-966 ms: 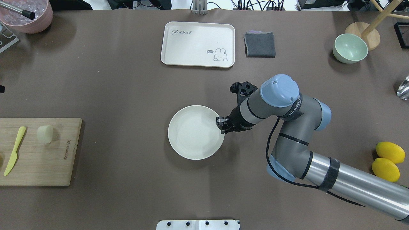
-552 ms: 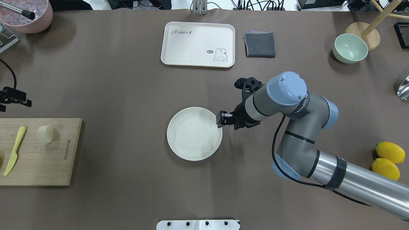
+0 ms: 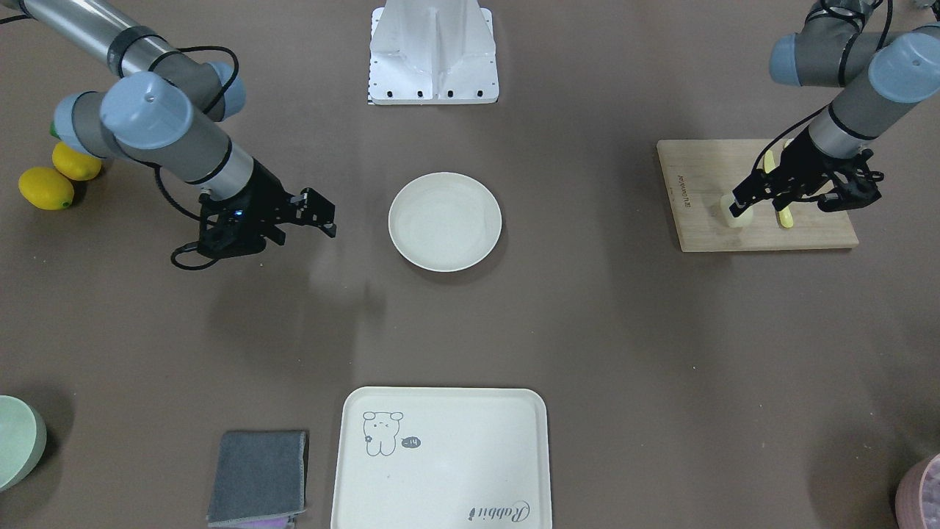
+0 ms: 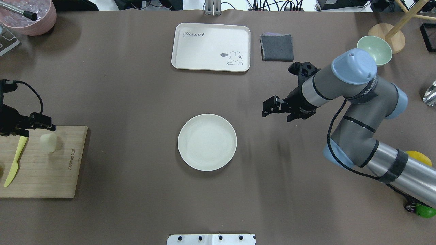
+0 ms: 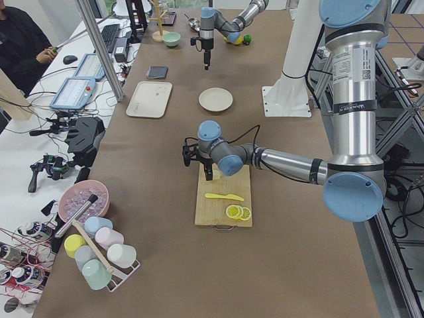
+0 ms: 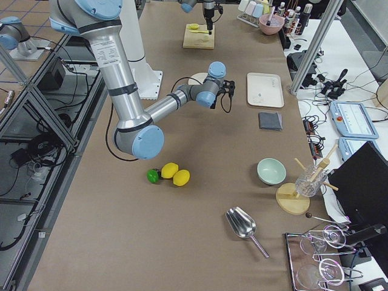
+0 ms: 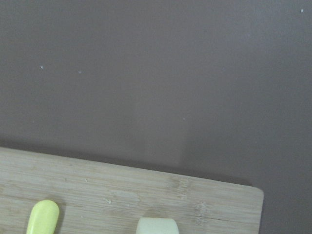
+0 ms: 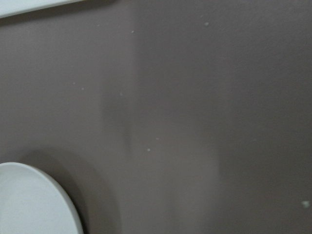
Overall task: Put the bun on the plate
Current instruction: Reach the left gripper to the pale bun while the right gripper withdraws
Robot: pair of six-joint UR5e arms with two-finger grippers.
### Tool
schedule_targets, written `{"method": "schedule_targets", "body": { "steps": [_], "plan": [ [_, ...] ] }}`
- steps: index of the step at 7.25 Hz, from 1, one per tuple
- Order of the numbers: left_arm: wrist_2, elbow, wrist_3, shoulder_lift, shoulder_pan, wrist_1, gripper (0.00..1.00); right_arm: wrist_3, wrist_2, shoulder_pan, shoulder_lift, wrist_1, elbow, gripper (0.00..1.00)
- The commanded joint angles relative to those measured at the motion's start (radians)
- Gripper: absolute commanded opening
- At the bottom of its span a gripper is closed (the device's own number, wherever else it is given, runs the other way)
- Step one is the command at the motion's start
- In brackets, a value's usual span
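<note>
While its jaws are wide open and grip nothing, the left gripper (image 4: 51, 124) hovers over the far edge of the wooden cutting board (image 4: 51, 177), close above the bun (image 4: 48, 142). No fingertip touches the bun. The bun, a pale cream block, rests on the board near that far edge, and the left wrist view catches only its top at the bottom of the picture. A yellow knife (image 4: 14, 161) lies on the same board just beside the bun, toward the table's left end, and two lemon slices (image 5: 237, 212) sit at the board's near end. The plate (image 4: 207, 142) stands at the middle of the brown table (image 4: 119, 95), well apart from the board and the bun. Beyond the plate's right side the right gripper (image 4: 266, 108) hangs above bare table with its jaws spread, clear of the rim. Farther out are a cream tray (image 4: 211, 37) with a rabbit drawing, a folded grey cloth (image 4: 277, 47) beside it, a mint-green bowl (image 4: 379, 52) and two lemons (image 3: 45, 187).
</note>
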Motion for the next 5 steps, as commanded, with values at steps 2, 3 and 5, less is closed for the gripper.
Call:
{"method": "schedule_targets", "body": {
  "steps": [2, 3, 5],
  "plan": [
    [0.058, 0.026, -0.018, 0.063, 0.077, -0.090, 0.79, -0.073, 0.055, 0.059, -0.053, 0.002, 0.009, 1.00],
    [0.063, 0.027, -0.020, 0.063, 0.080, -0.092, 0.72, -0.071, 0.052, 0.059, -0.073, 0.002, 0.029, 1.00],
    [0.072, 0.023, -0.023, 0.055, 0.080, -0.096, 0.46, -0.073, 0.052, 0.059, -0.084, 0.005, 0.035, 1.00]
  ]
}}
